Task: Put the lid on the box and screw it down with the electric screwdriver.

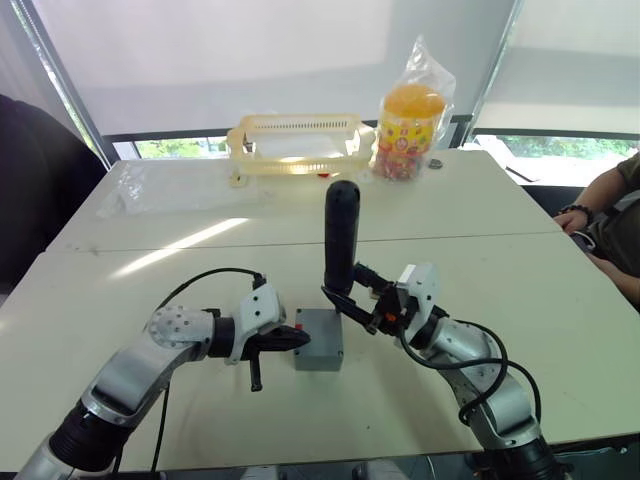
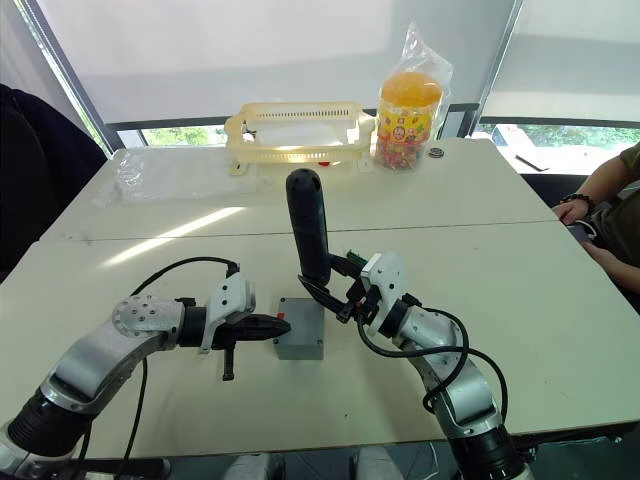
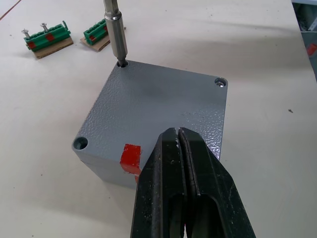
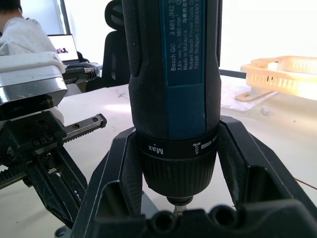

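Observation:
The grey lid (image 3: 158,101) sits on the grey box (image 1: 318,356), which stands near the table's front edge with a red mark (image 3: 130,157) on its side. My left gripper (image 1: 299,340) is shut with nothing between its fingers (image 3: 163,168), its tips over the lid's top near the red mark. My right gripper (image 1: 348,298) is shut on the lower end of the black electric screwdriver (image 1: 341,235), held upright over the box. The metal bit (image 3: 114,29) stands in the lid's far corner screw hole. Two other corner holes are in view.
Two small green terminal blocks (image 3: 47,40) lie on the table beyond the box. At the far edge stand a yellow basket (image 1: 300,145) and a candy jar in a plastic bag (image 1: 410,120). A person's arm (image 1: 600,215) rests at the right edge.

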Tool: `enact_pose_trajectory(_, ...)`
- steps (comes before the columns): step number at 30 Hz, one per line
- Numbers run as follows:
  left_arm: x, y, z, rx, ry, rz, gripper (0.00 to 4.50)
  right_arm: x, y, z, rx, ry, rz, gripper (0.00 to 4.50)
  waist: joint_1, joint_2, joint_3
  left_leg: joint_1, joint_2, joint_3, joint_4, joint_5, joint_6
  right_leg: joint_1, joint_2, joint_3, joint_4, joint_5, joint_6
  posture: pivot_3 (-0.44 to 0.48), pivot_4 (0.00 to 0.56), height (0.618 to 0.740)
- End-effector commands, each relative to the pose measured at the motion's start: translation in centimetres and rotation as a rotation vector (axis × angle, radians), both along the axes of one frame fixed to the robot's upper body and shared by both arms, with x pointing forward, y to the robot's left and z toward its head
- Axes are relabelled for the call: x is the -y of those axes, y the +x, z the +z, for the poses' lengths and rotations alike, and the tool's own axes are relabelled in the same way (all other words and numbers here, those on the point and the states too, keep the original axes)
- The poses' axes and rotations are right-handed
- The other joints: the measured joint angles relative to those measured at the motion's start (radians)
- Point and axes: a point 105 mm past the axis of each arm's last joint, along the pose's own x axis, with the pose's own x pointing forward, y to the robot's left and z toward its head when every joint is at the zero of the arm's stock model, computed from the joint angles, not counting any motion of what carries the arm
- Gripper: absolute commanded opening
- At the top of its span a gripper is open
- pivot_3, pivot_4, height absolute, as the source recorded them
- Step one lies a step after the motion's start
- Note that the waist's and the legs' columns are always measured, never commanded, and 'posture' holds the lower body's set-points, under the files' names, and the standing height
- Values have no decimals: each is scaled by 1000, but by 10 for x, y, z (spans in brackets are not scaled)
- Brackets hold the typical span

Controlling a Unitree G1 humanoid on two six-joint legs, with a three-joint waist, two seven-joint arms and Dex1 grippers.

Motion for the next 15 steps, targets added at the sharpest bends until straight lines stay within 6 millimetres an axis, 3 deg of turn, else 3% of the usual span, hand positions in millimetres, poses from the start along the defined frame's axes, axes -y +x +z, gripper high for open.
enact_pose_trajectory(1,-2,-1,-7,-23,22,16,0,2,-1,-53,-219,-89,-2,1751,0,0,-1,0,0,0,0,0,0,0,0,0,0,0,0,0,150,740)
enact_pose_trajectory(15,-4,-1,-7,-22,28,22,0,5,3,-63,-262,-85,-28,1751,1,-1,-4,0,2,0,-1,0,0,0,-1,0,-2,-1,-1,0,150,740)
